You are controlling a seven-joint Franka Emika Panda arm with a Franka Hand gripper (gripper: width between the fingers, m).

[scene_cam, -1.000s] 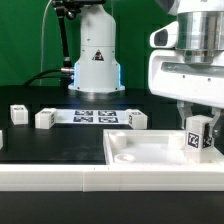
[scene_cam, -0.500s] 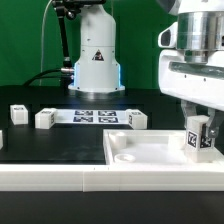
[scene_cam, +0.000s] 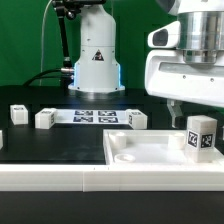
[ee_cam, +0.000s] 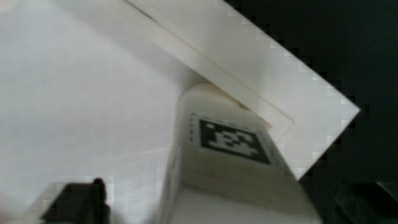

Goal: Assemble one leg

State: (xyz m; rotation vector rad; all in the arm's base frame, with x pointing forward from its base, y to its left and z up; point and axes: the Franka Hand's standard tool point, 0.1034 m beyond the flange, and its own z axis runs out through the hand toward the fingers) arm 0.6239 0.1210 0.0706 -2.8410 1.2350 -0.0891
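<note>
Exterior view, leg: the leg [scene_cam: 202, 137] stands upright on the white tray [scene_cam: 150, 150], near its corner on the exterior view's right, tag facing the camera.
Exterior view, gripper: the gripper [scene_cam: 186, 112] hangs just above the leg; one finger [scene_cam: 174, 110] shows beside it, not touching, so the jaws stand apart.
Exterior view, table: four more white blocks [scene_cam: 45, 118] and the marker board [scene_cam: 97, 116] lie on the black table [scene_cam: 60, 140].
Wrist view, leg: the leg [ee_cam: 231, 150] rises against the tray [ee_cam: 89, 100]; a dark fingertip [ee_cam: 75, 203] sits apart from it.
</note>
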